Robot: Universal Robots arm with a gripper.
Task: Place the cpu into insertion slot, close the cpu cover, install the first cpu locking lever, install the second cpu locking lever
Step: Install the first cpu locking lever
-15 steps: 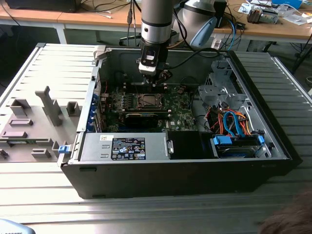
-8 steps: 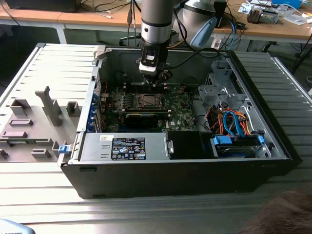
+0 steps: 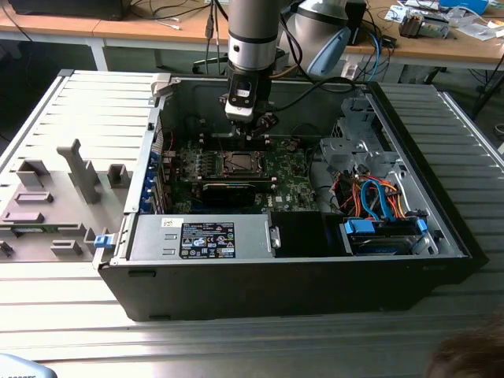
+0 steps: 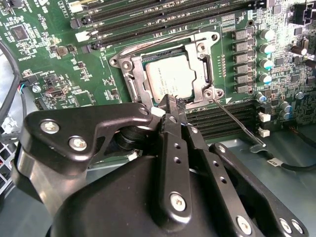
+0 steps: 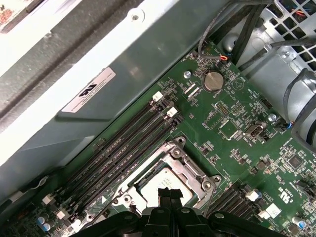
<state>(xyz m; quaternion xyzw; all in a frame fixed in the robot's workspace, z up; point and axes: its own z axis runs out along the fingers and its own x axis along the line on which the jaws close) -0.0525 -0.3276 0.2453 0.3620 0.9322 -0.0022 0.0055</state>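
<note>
The cpu (image 4: 170, 78) lies pale and flat in the insertion slot (image 4: 129, 74) on the green board. The cpu cover (image 4: 203, 69), a grey metal frame, lies down around it. My gripper (image 4: 170, 104) is shut with nothing between its fingers, the tips resting at the cover's edge nearest the camera. One thin wire lever (image 4: 238, 123) slants away from the socket's corner, off the board. Another wire lever (image 4: 148, 43) runs along the far side of the frame. In the exterior view my gripper (image 3: 250, 135) hangs just above the socket (image 3: 236, 163). The first wrist view shows the cpu (image 5: 157, 180) beyond the fingertips (image 5: 170, 193).
Black memory slots (image 5: 128, 143) flank the socket on both sides. The case wall (image 5: 148, 54) rises close behind the board. A long black card (image 3: 228, 189) sits in front of the socket, and a drive cage with orange and blue cables (image 3: 378, 201) is at the exterior view's right.
</note>
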